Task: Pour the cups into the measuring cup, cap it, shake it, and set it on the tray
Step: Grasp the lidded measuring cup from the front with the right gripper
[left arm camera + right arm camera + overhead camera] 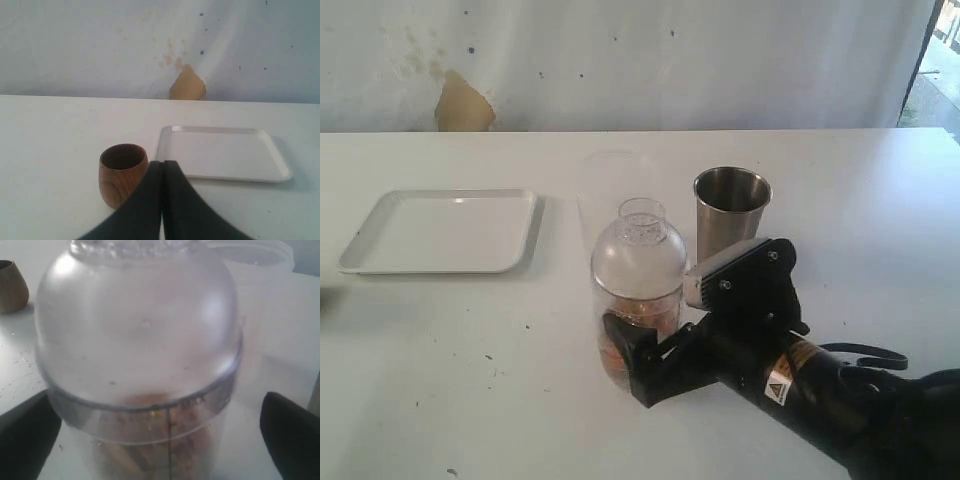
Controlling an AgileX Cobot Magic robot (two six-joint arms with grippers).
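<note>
Right jaws wide around measuring cup [638, 292]; steel tumbler [731, 212], frosted cup [601, 196] behind

Your white table [440, 350] held the tray [445, 232] toward the left, the wooden cup [120, 172] near it, the capped measuring cup [638, 290] mid-table, with the steel tumbler [730, 215] and a frosted cup [605, 190] close behind.

1. The right hand [642, 330] covers the near lower side of the measuring cup [638, 295], whose orange-brown contents are too blurred to name.
2. The domed lid [640, 250] hides part of the frosted cup [600, 195] behind it.
3. The right arm [840, 400] runs off the near right edge.
4. The left hand [162, 172] masks part of the wooden cup [120, 170] and one near corner of the tray [225, 152].
</note>
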